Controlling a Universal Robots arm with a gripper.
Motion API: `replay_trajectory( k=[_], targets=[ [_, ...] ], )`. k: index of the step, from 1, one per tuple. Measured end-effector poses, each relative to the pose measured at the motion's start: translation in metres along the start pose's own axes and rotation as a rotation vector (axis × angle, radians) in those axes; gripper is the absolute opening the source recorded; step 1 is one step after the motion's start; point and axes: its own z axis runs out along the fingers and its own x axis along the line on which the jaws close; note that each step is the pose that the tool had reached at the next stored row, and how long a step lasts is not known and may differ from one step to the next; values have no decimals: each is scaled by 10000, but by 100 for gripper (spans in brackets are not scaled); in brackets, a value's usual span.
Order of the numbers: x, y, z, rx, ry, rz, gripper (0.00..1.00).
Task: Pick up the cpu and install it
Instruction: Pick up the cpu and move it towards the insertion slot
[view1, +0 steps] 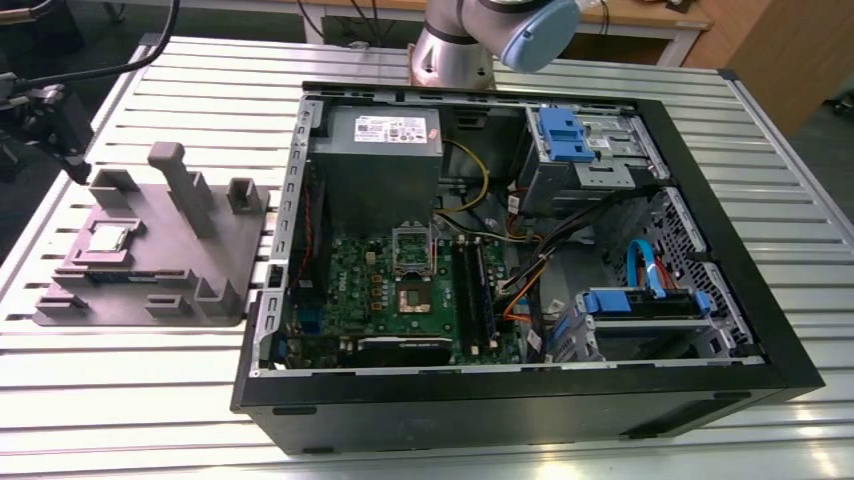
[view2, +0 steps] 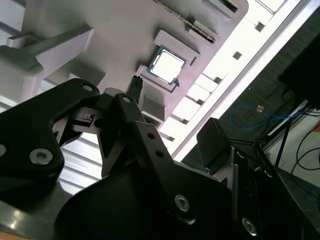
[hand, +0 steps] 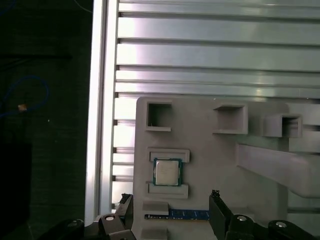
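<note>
The cpu (hand: 167, 171) lies flat in its square recess on the grey holder (hand: 200, 150), silver top up, with low ribs along two of its sides. In the exterior view it sits on that holder at the exterior view's left, well apart from the open computer case (view1: 534, 400). The hand (hand: 171, 200) hangs above the holder with its fingers (hand: 216, 202) partly open and nothing between them. The cpu is near the hand but untouched.

I judge the step in hand to be the approach for the pickup. Nothing is lifted, and the socket (view1: 411, 292) on the board inside the case looks empty, with its frame seemingly raised.

A grasp from here would call for centring over the chip, coming down level, and closing lightly on the two edges the ribs leave free. A tilt could jam it in the recess. The blue-labelled strip (hand: 187, 214) lies in the slot just beside it and would need to be kept clear.

The bench (view1: 134, 400) is bright ribbed aluminium, and it carries both the holder and the case. Beyond its edge the floor is dark, with a loose blue cable (hand: 30, 95), and a wooden desk (view1: 641, 25) stands behind.
</note>
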Motion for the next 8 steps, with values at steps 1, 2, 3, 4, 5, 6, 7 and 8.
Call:
replay_trajectory(
  k=[1,2,3,4,5,6,7,8],
  targets=[
    [-5,-1,17,0,0,-1,71],
    [-9,-2,33,0,0,0,71],
    [-12,-2,47,0,0,0,71],
    [-14,-3,60,0,-1,0,71],
    [-14,-3,67,0,0,1,71],
    [-14,-4,71,0,1,0,71],
    [-14,-4,74,1,2,0,71],
    [-14,-5,76,1,2,0,71]
  ],
)
